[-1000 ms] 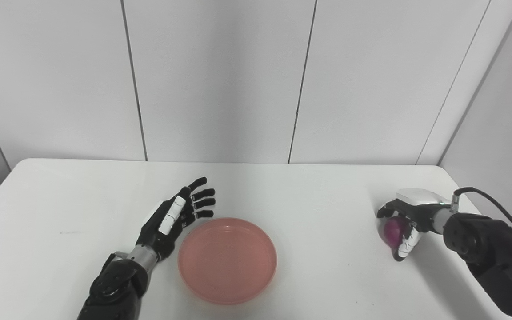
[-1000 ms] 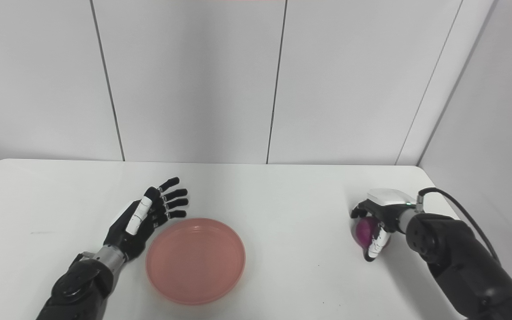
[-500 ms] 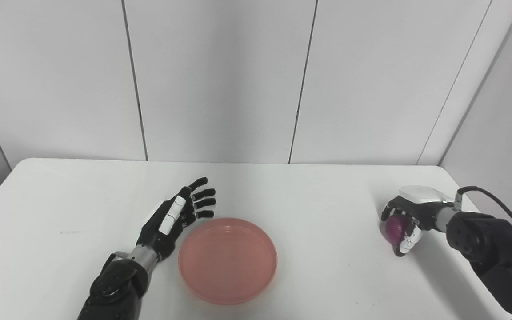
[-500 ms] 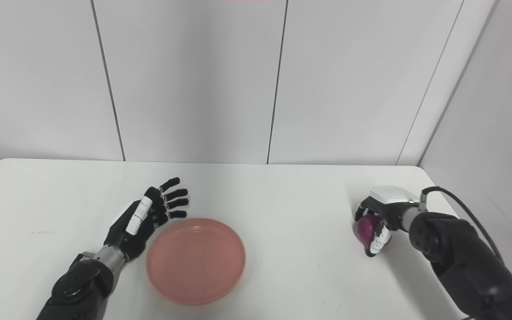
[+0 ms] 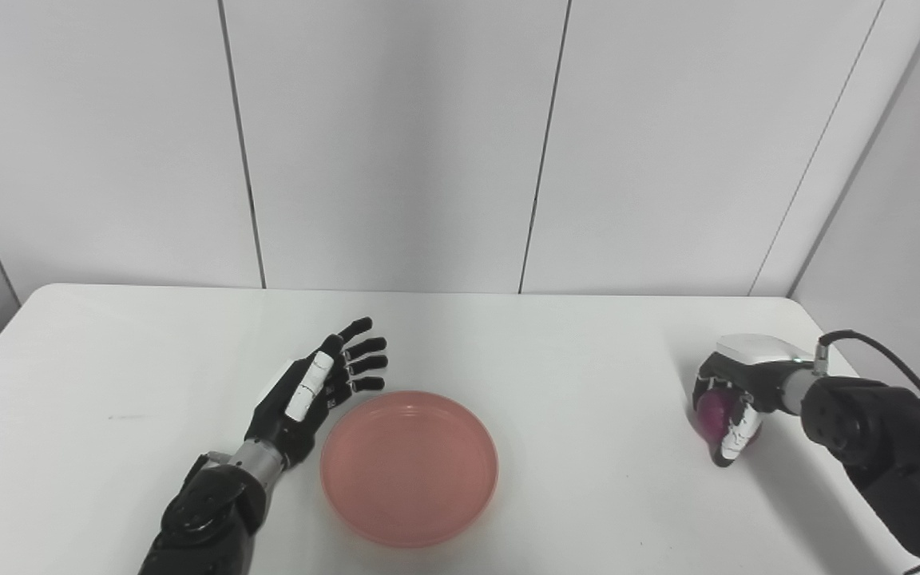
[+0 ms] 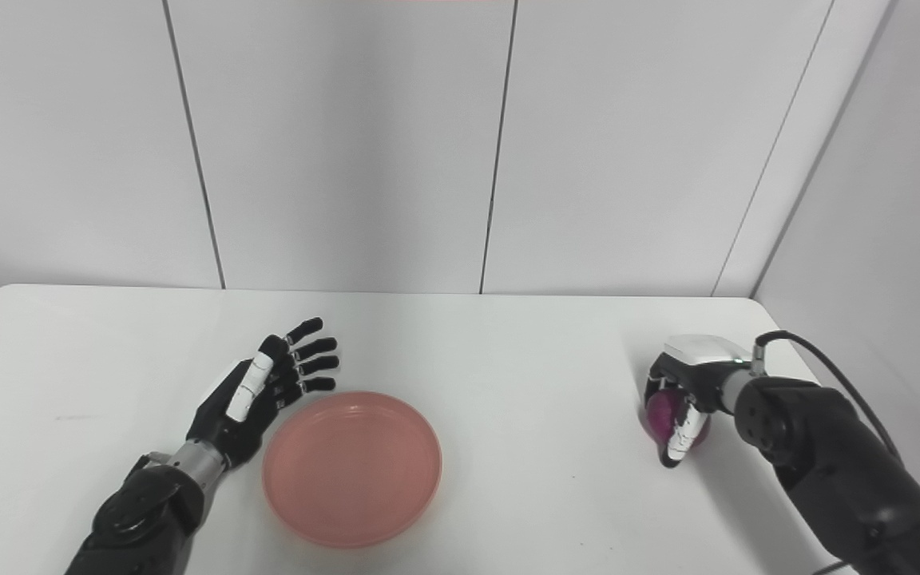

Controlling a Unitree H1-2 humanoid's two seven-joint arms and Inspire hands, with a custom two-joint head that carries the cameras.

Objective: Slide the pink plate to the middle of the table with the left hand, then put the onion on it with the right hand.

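Grasping onion (image 5: 712, 409), seemingly: right hand (image 5: 730, 403) | left hand (image 5: 318, 386) spread beside pink plate (image 5: 409, 466)

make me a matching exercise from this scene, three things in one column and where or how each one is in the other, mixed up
Things:
1. plate
2. onion
3. left robot hand

Place or state:
A. gripped at the table's right side
B. open, fingers spread, beside the plate's rim
C. empty, near the middle of the table

Pairs: 1-C, 2-A, 3-B

The right robot hand does the gripping.
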